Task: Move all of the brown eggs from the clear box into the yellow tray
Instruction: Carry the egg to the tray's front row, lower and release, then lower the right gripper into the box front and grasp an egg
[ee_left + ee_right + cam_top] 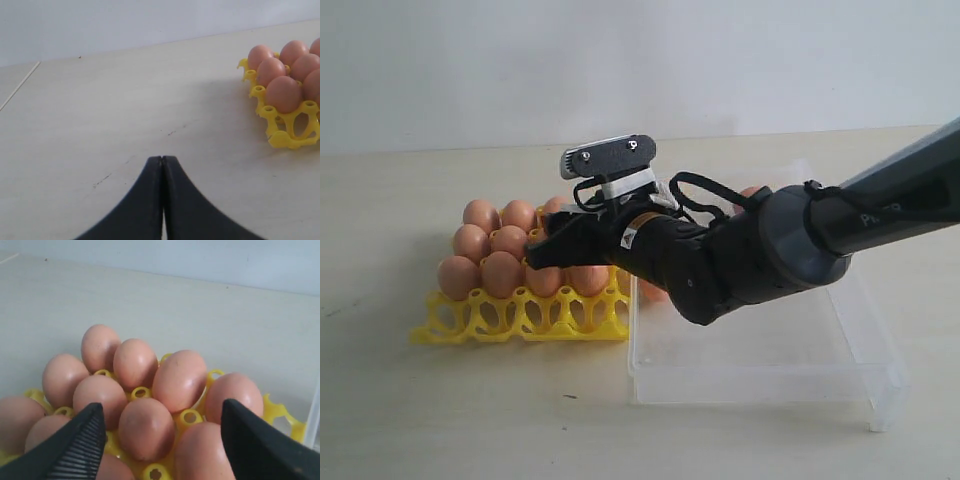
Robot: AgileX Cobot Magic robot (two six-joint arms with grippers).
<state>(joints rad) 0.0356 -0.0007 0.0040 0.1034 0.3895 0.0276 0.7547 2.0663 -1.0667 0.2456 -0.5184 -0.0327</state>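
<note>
Over yellow tray (520,318), right gripper (161,415) spread wide, holding nothing. Most cups hold brown eggs (500,272), front row empty. Clear box (760,380): two eggs glimpsed (arm hides rest). Left gripper (162,159) closed, off beside tray.

Side-on exterior, low close wrist views, yellow tray (525,318) throughout.

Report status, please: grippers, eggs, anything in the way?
Left gripper shut, clear of yellow tray. Right gripper open above brown eggs in tray. Tray's near row empty. Nothing blocking.
</note>
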